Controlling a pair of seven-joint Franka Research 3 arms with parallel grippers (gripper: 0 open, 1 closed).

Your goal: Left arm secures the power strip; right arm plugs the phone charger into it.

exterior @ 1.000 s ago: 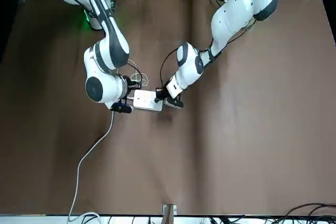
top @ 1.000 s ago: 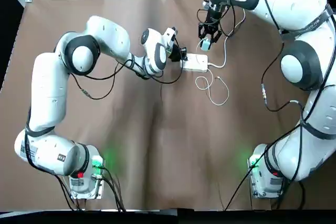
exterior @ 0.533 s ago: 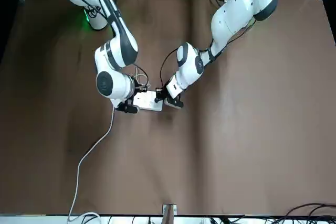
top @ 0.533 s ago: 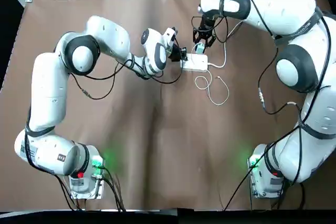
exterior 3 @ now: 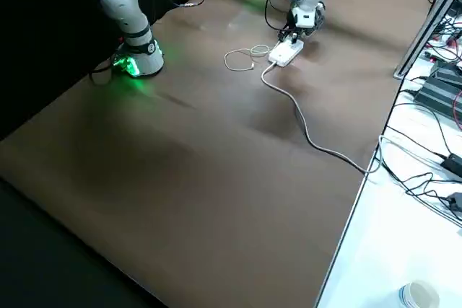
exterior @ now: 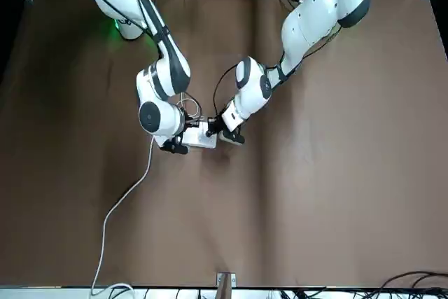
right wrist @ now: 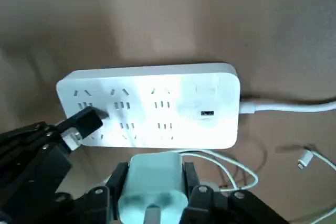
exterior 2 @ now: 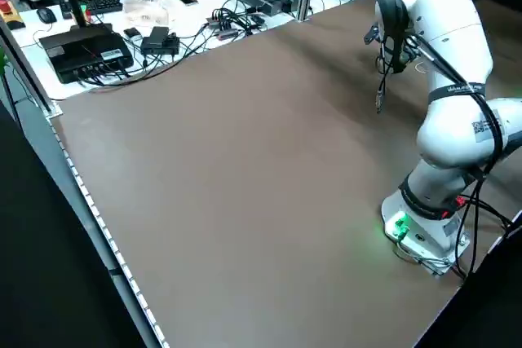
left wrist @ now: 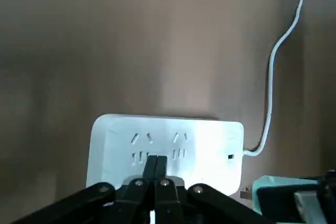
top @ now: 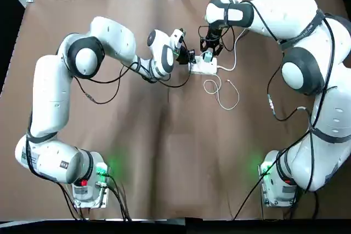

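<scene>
Charger held above power strip
Right gripper point(right wrist: 152, 203) clamps the phone charger point(right wrist: 152, 186); the wrist views show the closed left gripper point(left wrist: 155, 174) pressing the power strip point(right wrist: 149, 106).

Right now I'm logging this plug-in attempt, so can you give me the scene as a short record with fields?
power strip: flat on the table, sockets up, thick cord running off one end
left gripper: shut, pressing down on the strip's end
phone charger: held beside the strip, not yet in a socket
right gripper: shut on the charger
charger cable: looped loose on the table
</scene>
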